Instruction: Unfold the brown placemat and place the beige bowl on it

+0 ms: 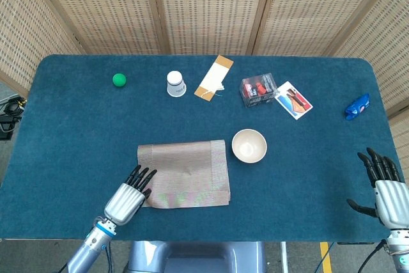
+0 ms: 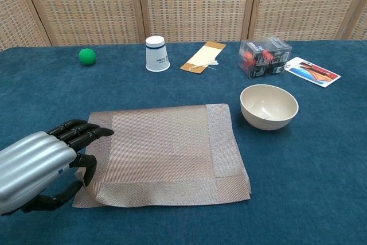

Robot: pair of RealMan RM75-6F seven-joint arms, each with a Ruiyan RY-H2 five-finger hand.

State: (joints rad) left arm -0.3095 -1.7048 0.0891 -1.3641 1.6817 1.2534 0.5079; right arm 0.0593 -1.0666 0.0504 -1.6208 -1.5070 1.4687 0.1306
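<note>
below, my left hand (image 2: 40, 167) pinches the brown placemat's (image 2: 166, 153) near-left corner; beige bowl (image 2: 269, 106) beyond its far-right; my right hand (image 1: 385, 183) lies spread, empty.

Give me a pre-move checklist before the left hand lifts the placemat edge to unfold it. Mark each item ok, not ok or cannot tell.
1. Left hand at the near-left corner of the brown placemat: ok, fingers lie over that edge.
2. Firm grip on the top layer only: cannot tell, the contact is hidden under the hand.
3. Beige bowl off the placemat: ok, it stands apart to the right, upright and empty.
4. Table to the left of the placemat bare for the unfolded half: ok.
5. Right hand out of the way: ok, open at the far right edge.
6. Paper cup and green ball away from the placemat: ok.
</note>
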